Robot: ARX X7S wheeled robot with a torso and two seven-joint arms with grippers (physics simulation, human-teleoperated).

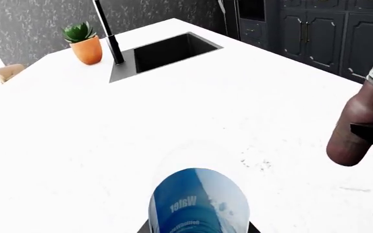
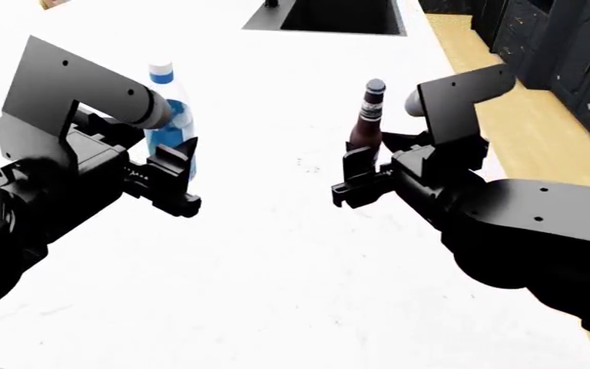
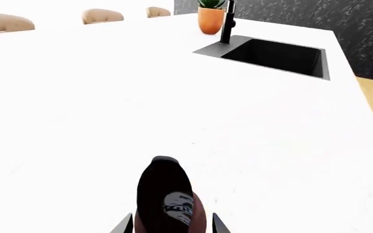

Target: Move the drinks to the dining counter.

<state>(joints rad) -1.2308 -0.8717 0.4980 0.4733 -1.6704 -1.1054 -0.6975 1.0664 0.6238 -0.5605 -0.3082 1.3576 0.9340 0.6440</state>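
The clear water bottle (image 2: pixel 170 115) with its blue label and cap stands upright over the wide white dining counter (image 2: pixel 274 269). My left gripper (image 2: pixel 184 178) is shut on its lower body; the wrist view shows the label (image 1: pixel 199 204) filling the gap between dark jaw tips (image 1: pixel 199 229). The dark brown beer bottle (image 2: pixel 367 123) is upright to its right, with my right gripper (image 2: pixel 349 178) shut low on it. In the right wrist view its neck (image 3: pixel 165 194) rises between the fingertips (image 3: pixel 171 225). Its brown body (image 1: pixel 361 116) also shows in the left wrist view. I cannot tell whether either base touches the counter.
A dark sink cut-out (image 2: pixel 336 15) with a black faucet (image 1: pixel 109 34) and an orange potted plant (image 1: pixel 86 43) lie at the counter's far end. Beige chair backs (image 3: pixel 2 22) line one side. Dark cabinets (image 1: pixel 322 34) and wooden floor (image 2: pixel 521 115) lie beyond the right edge.
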